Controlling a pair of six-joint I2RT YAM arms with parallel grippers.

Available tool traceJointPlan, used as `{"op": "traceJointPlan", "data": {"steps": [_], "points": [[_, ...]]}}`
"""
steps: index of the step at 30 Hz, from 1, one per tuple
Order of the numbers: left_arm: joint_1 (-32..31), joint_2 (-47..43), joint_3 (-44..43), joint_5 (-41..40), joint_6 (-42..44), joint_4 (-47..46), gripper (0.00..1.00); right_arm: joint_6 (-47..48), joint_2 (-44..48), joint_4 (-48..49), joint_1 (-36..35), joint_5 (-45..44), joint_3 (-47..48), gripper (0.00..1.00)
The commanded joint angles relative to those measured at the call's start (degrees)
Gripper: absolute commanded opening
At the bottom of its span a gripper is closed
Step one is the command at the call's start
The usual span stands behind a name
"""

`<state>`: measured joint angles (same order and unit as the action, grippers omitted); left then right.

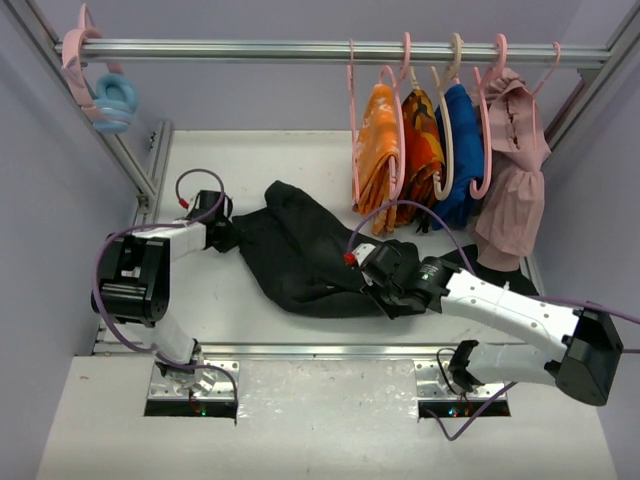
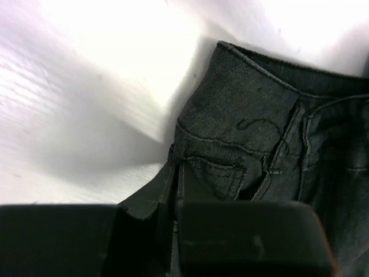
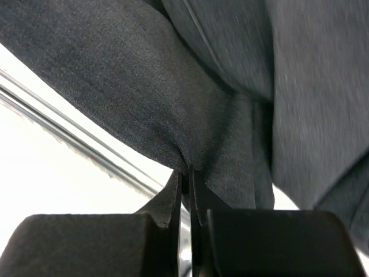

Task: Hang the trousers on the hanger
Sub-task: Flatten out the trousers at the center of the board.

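The black trousers [image 1: 300, 255] lie crumpled on the white table, in the middle. My left gripper [image 1: 229, 237] is shut on their left edge; the left wrist view shows its jaws [image 2: 176, 168] pinching the fabric by the waistband and a pocket seam [image 2: 242, 144]. My right gripper [image 1: 374, 284] is shut on the trousers' near right part; in the right wrist view the jaws [image 3: 187, 173] pinch a fold of the black cloth [image 3: 173, 98]. A thin pale pink hanger [image 1: 353, 130] hangs on the rail, left of the orange cloths and apart from the trousers.
A metal rail [image 1: 250, 48] runs across the back. On it hang orange patterned cloths [image 1: 385, 140], a blue garment [image 1: 460, 150] on a beige hanger, a pink blouse [image 1: 515, 170] and, far left, a pale blue ring hook [image 1: 113, 100]. Frame posts stand at both sides.
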<state>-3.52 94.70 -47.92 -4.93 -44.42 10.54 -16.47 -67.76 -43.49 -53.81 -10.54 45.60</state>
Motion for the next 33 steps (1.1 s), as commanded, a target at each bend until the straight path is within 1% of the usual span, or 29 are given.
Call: {"op": "traceJointPlan", "data": {"steps": [1,2,4,5,6,8,9,10,11,12,14,15,16,17,18,20,21,22,23,24,26,28,29,31,32,33], "points": [[-2.8,-5.1,4.95,-2.63,-3.55,-2.54,0.1,-1.44,2.56,-9.29,1.22,-2.56,1.4,0.09],[-3.07,-6.53,6.0,-3.91,-4.56,-2.52,0.27,-1.56,2.43,-9.5,1.17,-2.54,1.52,0.13],[-3.15,-8.07,6.38,-6.54,-5.37,-2.08,0.83,-1.7,1.92,-9.51,1.24,-2.33,1.73,0.24],[-3.04,-8.24,5.69,-7.62,-5.5,-2.02,0.98,-1.73,1.84,-9.51,1.25,-2.36,1.77,0.26],[-2.99,-7.79,4.52,-8.15,-5.19,-1.21,1.0,-1.91,1.96,-9.51,1.26,-2.38,1.71,0.29],[-2.9,-4.64,0.23,-7.91,-2.94,-0.87,1.0,-2.25,3.32,-9.77,1.17,-2.9,1.68,0.34],[-2.9,-4.18,-0.14,-7.82,-2.64,-0.93,1.0,-2.26,3.51,-9.76,1.17,-2.95,1.7,0.37],[-2.9,-0.46,-3.05,-7.08,-2.19,-1.45,1.0,-2.34,5.0,-9.69,1.17,-3.32,1.85,0.39],[-2.98,1.34,-4.33,-6.87,-2.16,-1.33,0.99,-2.34,5.4,-9.76,1.25,-3.11,1.93,0.4],[-2.99,3.01,-5.32,-6.46,-2.16,-1.31,0.96,-2.34,5.83,-9.69,1.26,-3.08,1.94,0.41],[-3.07,7.88,-7.47,-4.54,-2.24,-1.14,0.67,-2.17,6.82,-9.68,1.26,-2.74,1.43,0.43],[-3.25,9.1,-7.29,-3.89,-2.6,-1.62,0.56,-2.23,7.33,-9.62,1.26,-2.73,1.42,0.44],[-3.49,9.86,-6.99,-3.65,-2.87,-2.18,0.47,-2.21,7.65,-9.55,1.26,-2.63,1.42,0.45],[-3.7,10.16,-6.5,-3.69,-3.05,-2.84,0.41,-2.12,7.88,-9.56,1.26,-2.56,1.42,0.47],[-3.82,10.19,-5.95,-3.73,-3.31,-3.43,0.33,-2.03,8.09,-9.55,1.21,-2.79,1.42,0.5],[-3.87,8.75,-4.56,-4.99,-3.82,-3.86,0.12,-2.17,8.17,-8.81,1.25,-3.6,1.59,0.58],[-3.87,7.88,-4.55,-5.01,-3.91,-3.86,0.04,-2.17,8.08,-8.8,1.26,-3.44,1.59,0.58],[-3.87,6.67,-4.55,-6.63,-3.83,-2.41,0.0,-1.74,7.83,-7.61,1.17,-1.99,1.51,0.59],[-3.93,4.23,-4.82,-9.01,-4.56,0.31,0.0,-1.06,7.62,-5.64,1.23,-0.07,1.17,0.6],[-3.99,1.29,-5.15,-12.26,-5.56,3.49,0.0,-0.36,7.31,-3.53,1.21,1.0,0.66,0.63],[-4.04,-6.71,-5.84,-21.54,-7.78,12.67,0.0,1.11,6.53,0.28,1.17,2.97,-0.39,0.7],[-3.89,-14.51,-6.85,-30.98,-12.83,22.34,0.0,1.85,4.7,2.45,1.24,3.82,-0.35,0.72],[-3.49,-18.33,-6.83,-33.94,-14.54,25.54,0.0,2.01,3.67,3.39,1.23,4.3,0.06,0.72],[-2.42,-26.51,-5.98,-37.88,-17.37,30.08,0.0,2.16,1.6,5.21,1.17,5.41,1.21,0.71],[-1.95,-31.14,-4.82,-38.58,-19.22,31.39,0.0,2.24,0.57,6.26,1.17,6.23,1.88,0.71],[-1.38,-33.14,-4.18,-39.22,-21.19,33.29,0.0,2.31,-0.82,7.34,1.17,7.19,2.89,0.71]]}}
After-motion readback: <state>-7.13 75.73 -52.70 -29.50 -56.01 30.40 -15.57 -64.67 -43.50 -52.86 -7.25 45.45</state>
